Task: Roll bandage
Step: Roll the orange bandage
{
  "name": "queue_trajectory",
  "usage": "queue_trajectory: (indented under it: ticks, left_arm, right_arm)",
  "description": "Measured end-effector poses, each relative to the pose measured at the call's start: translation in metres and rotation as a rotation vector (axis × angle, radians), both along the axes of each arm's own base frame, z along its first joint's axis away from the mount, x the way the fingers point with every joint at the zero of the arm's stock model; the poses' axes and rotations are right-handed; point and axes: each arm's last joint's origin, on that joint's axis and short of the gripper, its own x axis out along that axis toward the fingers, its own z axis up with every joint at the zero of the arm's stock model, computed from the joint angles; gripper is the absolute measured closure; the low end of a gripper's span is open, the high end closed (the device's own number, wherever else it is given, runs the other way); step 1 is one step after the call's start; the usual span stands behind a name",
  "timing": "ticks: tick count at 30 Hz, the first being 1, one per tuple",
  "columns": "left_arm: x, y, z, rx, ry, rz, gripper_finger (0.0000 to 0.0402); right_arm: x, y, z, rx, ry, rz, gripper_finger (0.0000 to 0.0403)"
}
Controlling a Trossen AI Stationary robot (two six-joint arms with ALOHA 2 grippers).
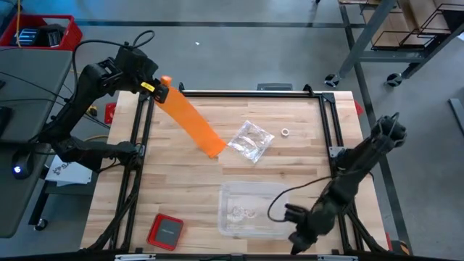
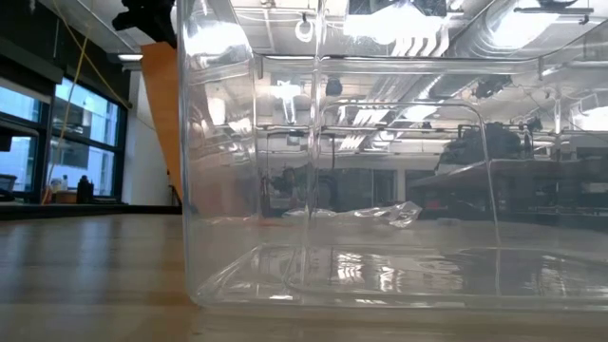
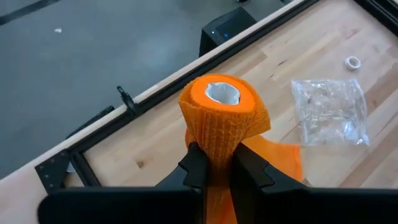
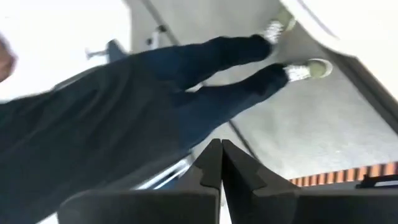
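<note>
The left gripper (image 3: 215,163) was clenched on the bandage (image 1: 190,122), pinching it just below its rolled end, which stood up between the fingers with its pale hollow core showing. I judged it was held high off the table's (image 1: 188,196) far left corner so the loose tail could hang free, sloping toward four o'clock until its end met the wood just beside the crinkled plastic bag (image 1: 251,141). The clear bin (image 1: 250,210) sat near the front edge, well apart. At five o'clock the right gripper (image 4: 221,163) was moving off the front right corner, fingers pressed together on nothing.
</note>
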Motion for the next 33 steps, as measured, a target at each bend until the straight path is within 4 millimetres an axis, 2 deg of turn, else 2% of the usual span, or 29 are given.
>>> queue_trajectory:
  ticks: [6,10,14,19,28,33]
  left_arm:
    - [0.0,0.0,0.0,-0.013,-0.012,0.018,0.0373]
    - [-0.002,-0.003,-0.001,-0.037,-0.009,0.029,0.0373]
    - [-0.011,-0.014,0.003,-0.058,-0.043,0.011,0.0373]
    - [-0.032,-0.036,0.014,-0.019,-0.128,0.045,0.0373]
    - [-0.063,-0.067,0.032,0.117,-0.304,0.13,0.0373]
    - [-0.081,-0.087,0.063,0.249,-0.495,0.138,0.0373]
  right_arm:
    - [0.031,0.019,-0.046,-0.091,0.148,-0.102,0.0403]
    - [0.046,0.018,-0.054,-0.158,0.119,-0.213,0.0403]
    - [0.052,0.006,-0.054,-0.256,0.113,-0.242,0.0403]
    - [0.067,-0.024,-0.054,-0.417,0.061,-0.276,0.0403]
    - [0.116,-0.1,-0.052,-0.571,-0.051,-0.373,0.0403]
    - [0.132,-0.142,-0.05,-0.635,-0.07,-0.48,0.0403]
